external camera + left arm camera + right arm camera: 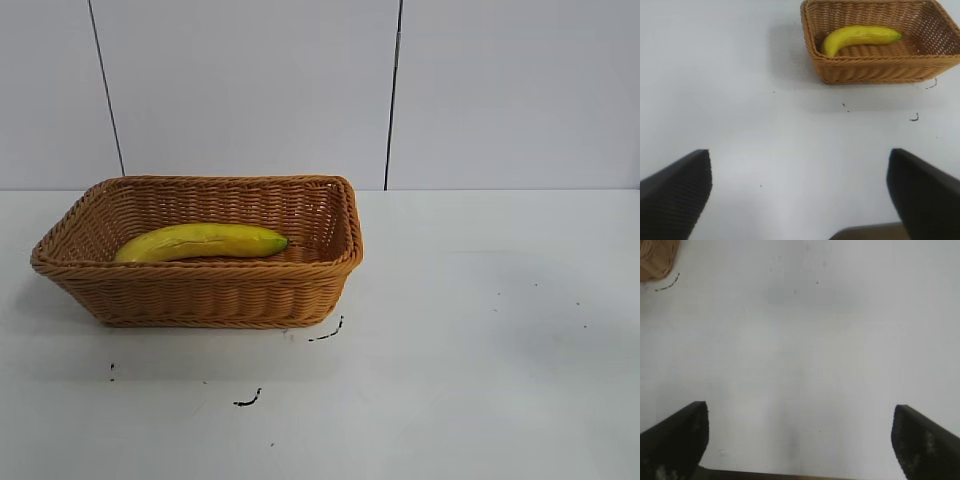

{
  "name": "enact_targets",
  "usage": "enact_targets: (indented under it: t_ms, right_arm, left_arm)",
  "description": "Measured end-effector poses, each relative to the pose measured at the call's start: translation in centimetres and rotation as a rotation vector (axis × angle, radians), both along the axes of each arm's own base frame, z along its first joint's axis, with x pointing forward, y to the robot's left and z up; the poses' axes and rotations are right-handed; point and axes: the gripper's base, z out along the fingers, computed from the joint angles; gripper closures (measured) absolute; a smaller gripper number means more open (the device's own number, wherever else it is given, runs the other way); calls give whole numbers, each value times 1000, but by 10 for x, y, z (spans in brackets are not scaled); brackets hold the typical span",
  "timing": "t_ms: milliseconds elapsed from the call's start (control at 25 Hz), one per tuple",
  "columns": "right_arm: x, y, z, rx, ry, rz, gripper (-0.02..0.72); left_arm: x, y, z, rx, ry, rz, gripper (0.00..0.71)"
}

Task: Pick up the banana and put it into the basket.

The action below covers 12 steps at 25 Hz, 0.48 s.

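The yellow banana (200, 242) lies lengthwise inside the light brown wicker basket (210, 293) at the left of the table. Both also show in the left wrist view, the banana (860, 37) within the basket (875, 72). My left gripper (800, 192) is open and empty, well away from the basket over bare table. My right gripper (800, 437) is open and empty over bare table; only a corner of the basket (657, 260) shows in its view. Neither arm shows in the exterior view.
The white table (480, 350) carries a few small black marks (247, 401) in front of the basket. A white panelled wall (300, 90) stands behind the table.
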Motion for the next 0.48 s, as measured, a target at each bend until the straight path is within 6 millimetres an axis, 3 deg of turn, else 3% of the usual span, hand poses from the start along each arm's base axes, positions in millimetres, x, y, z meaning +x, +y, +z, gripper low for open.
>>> enact_targets:
  t_ms: [280, 480]
  right_arm:
    - [-24, -2, 1, 12, -150, 0, 11]
    - [-24, -1, 1, 17, -155, 4, 11]
  left_arm:
    - [0, 0, 0, 0, 0, 0, 20]
    - [0, 0, 0, 0, 0, 0, 20]
